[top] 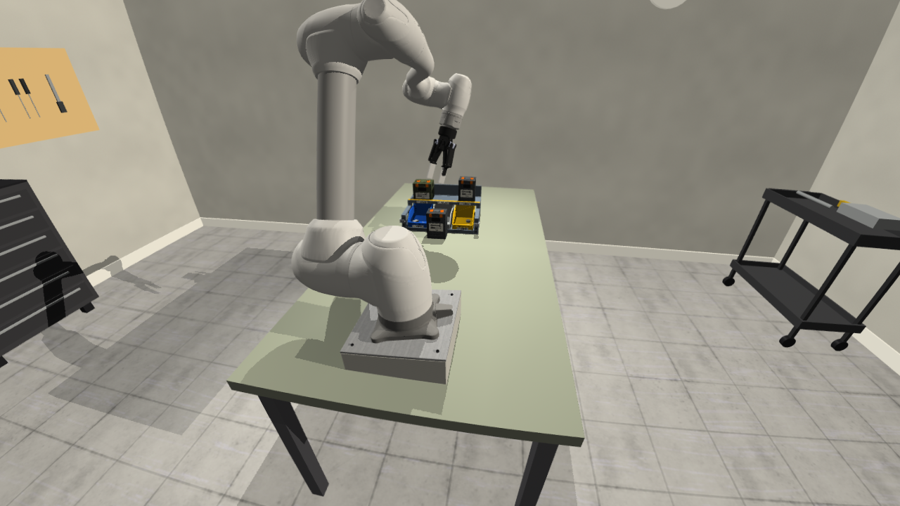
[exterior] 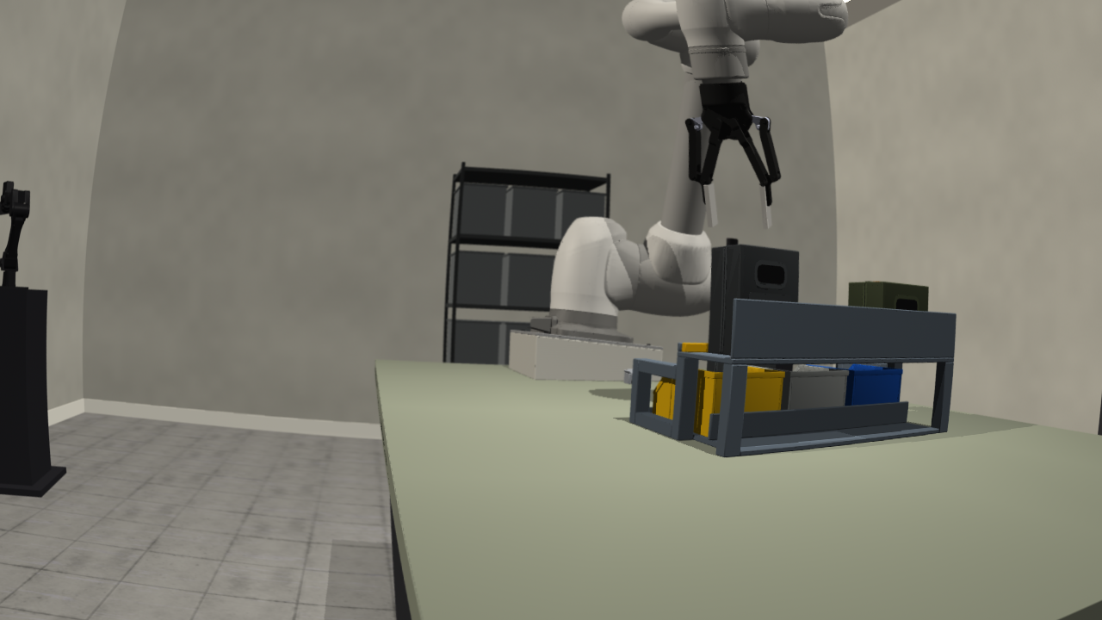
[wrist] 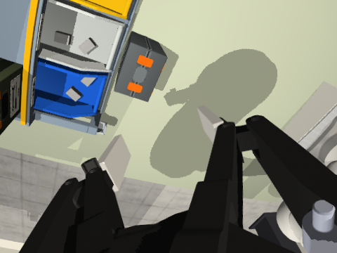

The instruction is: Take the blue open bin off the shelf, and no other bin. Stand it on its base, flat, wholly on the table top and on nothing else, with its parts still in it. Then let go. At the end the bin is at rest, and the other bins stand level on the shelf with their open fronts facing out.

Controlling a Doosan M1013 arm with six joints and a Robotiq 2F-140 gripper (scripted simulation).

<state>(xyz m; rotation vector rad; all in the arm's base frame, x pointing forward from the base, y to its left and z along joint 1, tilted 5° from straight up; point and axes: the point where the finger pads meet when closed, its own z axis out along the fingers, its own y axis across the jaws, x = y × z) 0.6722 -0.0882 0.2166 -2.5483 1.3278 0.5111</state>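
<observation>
The blue bin point(top: 418, 215) point(exterior: 874, 385) point(wrist: 53, 79) sits in the lower level of the shelf point(exterior: 844, 331) point(wrist: 67, 123), at the end, with small grey parts inside. The grey bin point(exterior: 816, 389) point(wrist: 100, 31) stands beside it, with the yellow bin point(top: 464, 216) point(exterior: 755, 391) point(wrist: 109, 5) beyond. All three look level; their open fronts face the robot base. My gripper point(top: 437, 174) point(exterior: 739, 224) point(wrist: 162, 132) is open and empty, pointing down well above the shelf's height. In the wrist view the blue bin is left of the fingers. The bin's base is visible.
A dark case point(top: 436, 223) point(wrist: 128, 68) stands on the table point(top: 503, 282) point(exterior: 616, 523) point(wrist: 298, 35), close in front of the grey bin and partly before the blue one in the top view. A green case point(top: 423, 189) point(exterior: 886, 296) and a black case point(top: 467, 188) point(exterior: 758, 269) stand on the upper level.
</observation>
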